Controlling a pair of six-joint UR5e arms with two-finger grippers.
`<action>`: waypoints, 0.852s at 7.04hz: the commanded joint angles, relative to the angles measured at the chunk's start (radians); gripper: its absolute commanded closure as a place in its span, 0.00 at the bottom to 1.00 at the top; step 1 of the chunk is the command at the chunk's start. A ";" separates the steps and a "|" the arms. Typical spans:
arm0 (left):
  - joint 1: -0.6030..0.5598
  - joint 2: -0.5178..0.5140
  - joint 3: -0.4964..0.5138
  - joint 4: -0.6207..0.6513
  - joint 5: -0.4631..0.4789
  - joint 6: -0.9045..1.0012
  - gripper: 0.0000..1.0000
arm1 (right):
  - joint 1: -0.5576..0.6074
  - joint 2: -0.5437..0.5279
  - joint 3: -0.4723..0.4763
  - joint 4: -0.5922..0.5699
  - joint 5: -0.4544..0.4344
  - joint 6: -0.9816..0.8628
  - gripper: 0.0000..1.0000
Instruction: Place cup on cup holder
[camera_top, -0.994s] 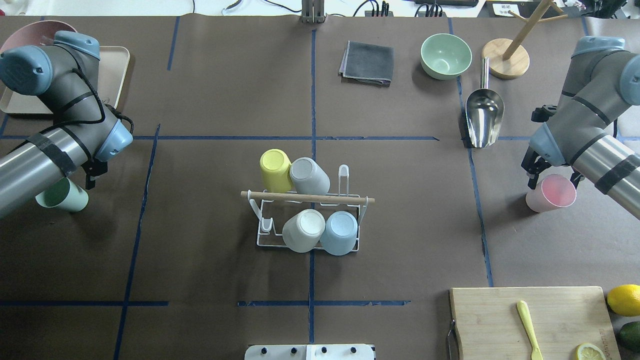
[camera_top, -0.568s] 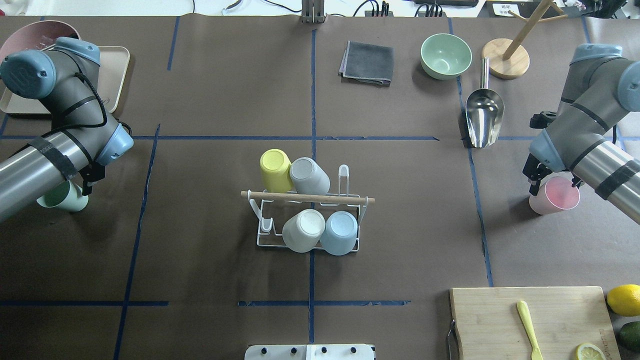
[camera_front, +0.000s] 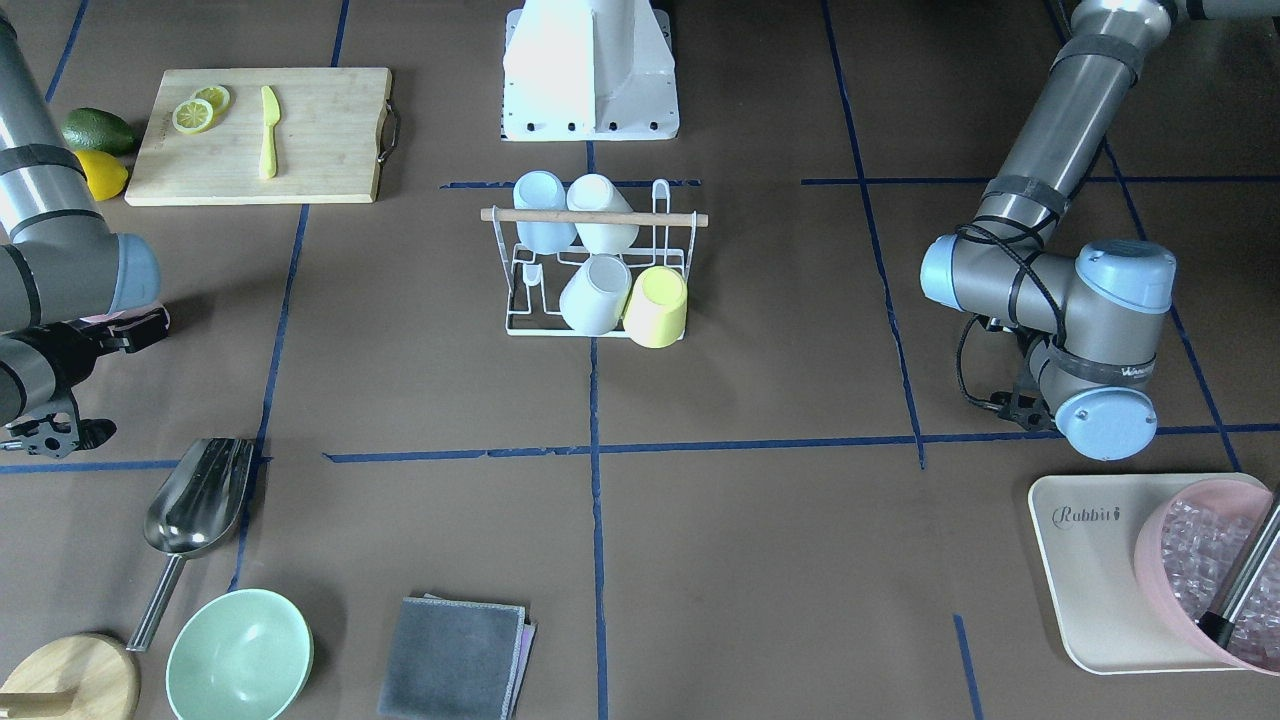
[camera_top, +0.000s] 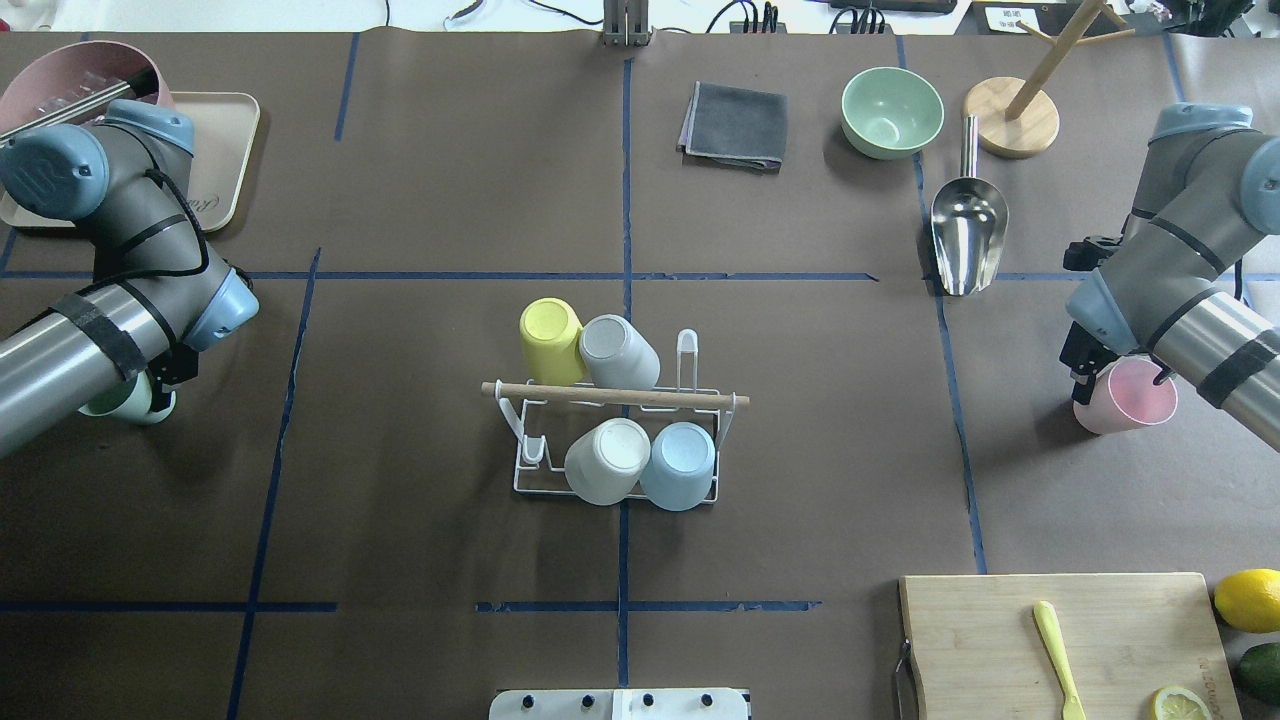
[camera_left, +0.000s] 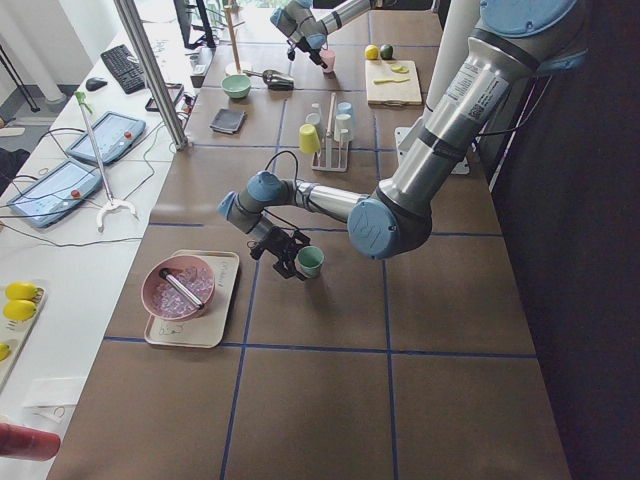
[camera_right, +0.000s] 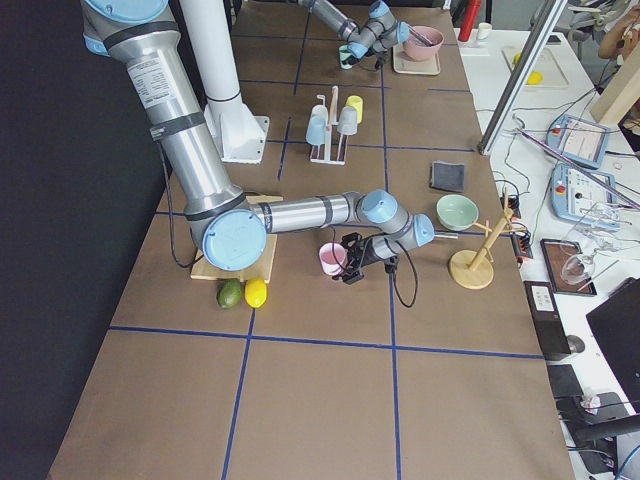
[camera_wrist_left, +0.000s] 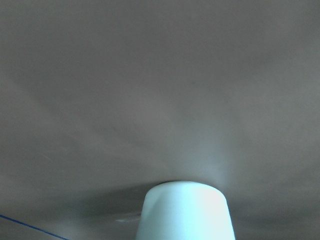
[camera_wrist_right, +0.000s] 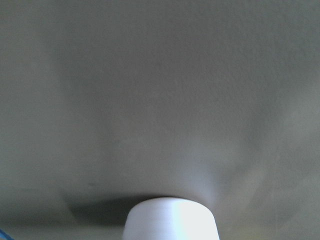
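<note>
The cup holder, a white wire rack with a wooden rod on top, stands at the table's middle and carries a yellow, a grey, a white and a blue cup. It also shows in the front view. My left gripper is open at a green cup low over the table at the far left; in the overhead view the cup is mostly hidden under my wrist. My right gripper is open at a pink cup at the far right. Each wrist view shows only its cup's base.
A steel scoop, green bowl, wooden stand and grey cloth lie at the back right. A tray with a pink bowl is back left. A cutting board, lemon and avocado are front right.
My right arm has pushed the pink cup a little to the right and nearer to me. My left wrist has shifted nearer to me and now covers more of the green cup.
</note>
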 joint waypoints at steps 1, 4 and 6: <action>0.007 0.009 -0.001 0.000 0.000 0.001 0.00 | -0.022 0.001 -0.019 -0.001 0.029 -0.008 0.00; 0.007 0.004 -0.017 0.019 -0.010 0.071 0.92 | -0.046 0.001 -0.024 -0.011 0.029 -0.004 0.51; 0.000 0.001 -0.097 0.059 -0.047 0.067 0.93 | -0.034 0.002 -0.021 -0.049 0.020 -0.004 1.00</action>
